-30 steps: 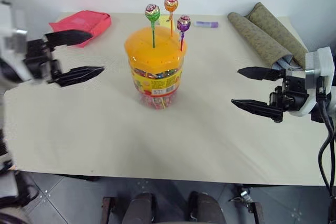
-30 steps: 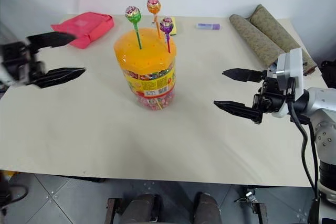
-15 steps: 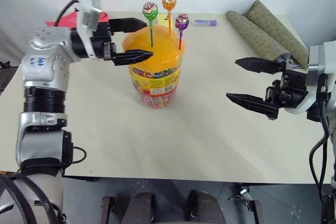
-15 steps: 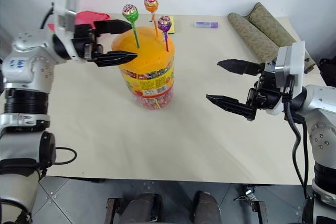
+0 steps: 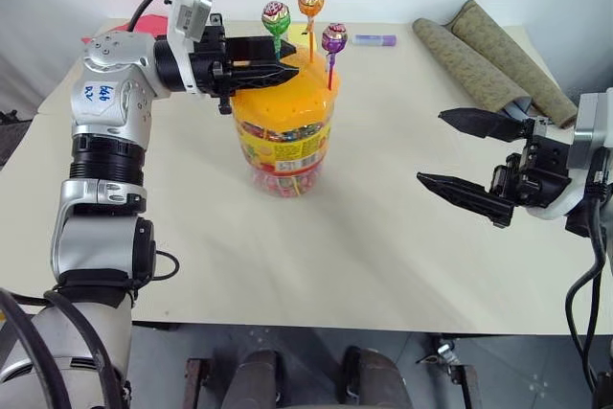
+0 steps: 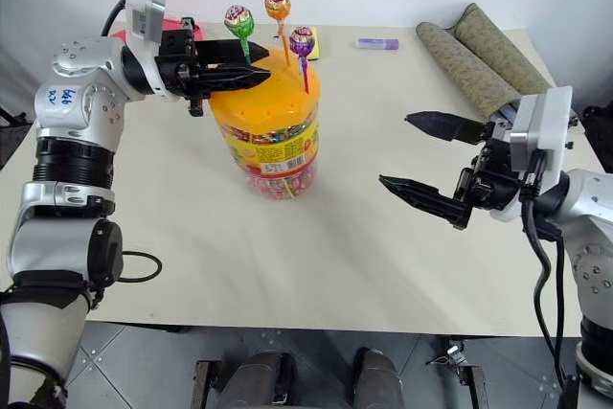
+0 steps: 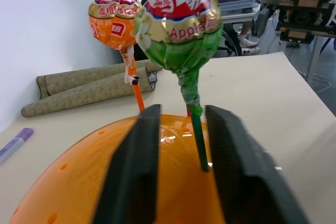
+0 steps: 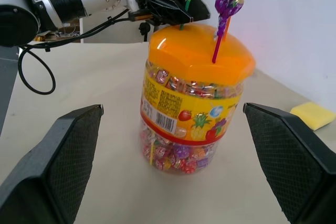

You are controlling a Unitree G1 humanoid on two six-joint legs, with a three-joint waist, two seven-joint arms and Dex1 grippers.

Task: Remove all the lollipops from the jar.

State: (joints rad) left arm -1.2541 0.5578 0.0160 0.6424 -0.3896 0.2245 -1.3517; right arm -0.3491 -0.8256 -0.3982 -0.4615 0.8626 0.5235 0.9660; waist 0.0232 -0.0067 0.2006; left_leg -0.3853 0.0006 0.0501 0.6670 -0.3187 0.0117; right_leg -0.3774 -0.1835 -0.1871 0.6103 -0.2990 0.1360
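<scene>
The jar (image 5: 281, 126) stands upright on the beige table (image 5: 192, 237), its orange domed lid (image 5: 283, 93) in place and 3 lollipops planted in the lid's holes. The left gripper (image 7: 181, 140) reaches in level over the lid, its 2 black fingers (image 7: 134, 166) drawn narrow on either side of the green stick of the green lollipop (image 7: 181, 30). A wide gap shows between the stick and the left finger in the left wrist view, so a firm grip cannot be confirmed. The green head sits directly above that gripper's fingertips. The orange lollipop (image 7: 114, 19) rises just beyond the fingertips, its orange stick entering the lid past them. The purple lollipop (image 5: 334, 40) stands further along the lid, on the far side of the green one from the left gripper. All 3 lollipops remain seated in the jar. The right gripper (image 5: 460, 152) hangs well apart from the jar, above the table, with its jaws spread wide and holding nothing; the jar lies straight ahead of it between the 2 open fingers in the right wrist view. Beyond the right gripper, 2 rolled mats (image 5: 488, 59) lie side by side near the table's far edge. A purple marker (image 5: 375, 42) lies past the jar, and a pink pouch (image 6: 177, 28) sits behind the left arm.
</scene>
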